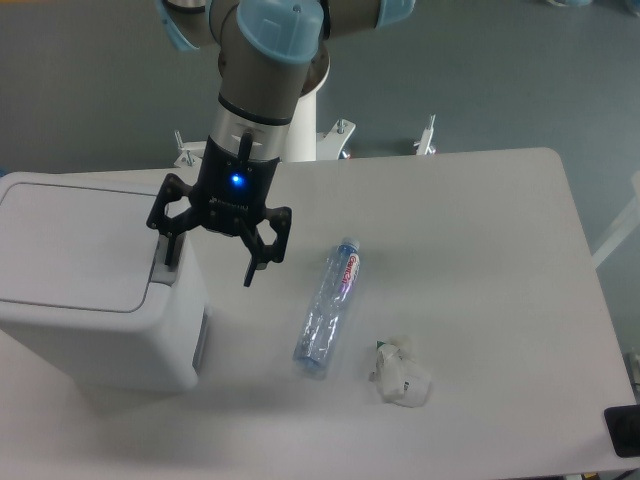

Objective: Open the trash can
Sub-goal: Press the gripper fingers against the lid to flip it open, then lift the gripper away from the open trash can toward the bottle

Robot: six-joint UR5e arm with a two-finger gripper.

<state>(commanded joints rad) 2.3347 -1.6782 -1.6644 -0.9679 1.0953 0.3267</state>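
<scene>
The trash can (80, 280) is a large light-grey bin at the left of the table, its flat lid (75, 240) down and closed. A darker grey latch (165, 268) sits at the lid's right edge. My gripper (210, 258) hangs over the can's right side with its fingers spread open and empty. One fingertip (172, 252) is right at the latch area; whether it touches is unclear. The other fingertip (250, 275) hangs past the can's side, above the table.
An empty clear plastic bottle (328, 308) lies on the white table (480, 250) to the right of the can. A crumpled white paper (403, 375) lies near the front. A dark object (625, 430) sits at the front right edge.
</scene>
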